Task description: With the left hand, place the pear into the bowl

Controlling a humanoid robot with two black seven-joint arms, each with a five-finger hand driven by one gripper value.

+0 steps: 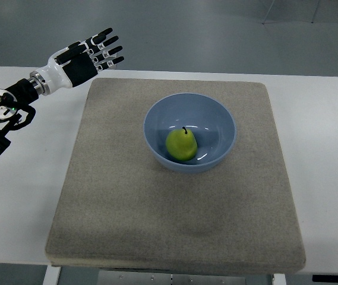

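The grey mat (174, 202) covers most of the white table (317, 154), and on it sits the blue bowl (190, 132) with the green pear (182, 144) resting inside, stem up. The left hand (88, 56) hovers well apart at the mat's far left corner, fingers spread and empty. The placing looks done; I'd say only pulling the arm back to rest remains.

You see the pear (182, 144) lying inside the bowl (216, 116) on the mat (115, 196); your left hand (88, 56) hovers open near the surface's (323, 154) far-left corner.
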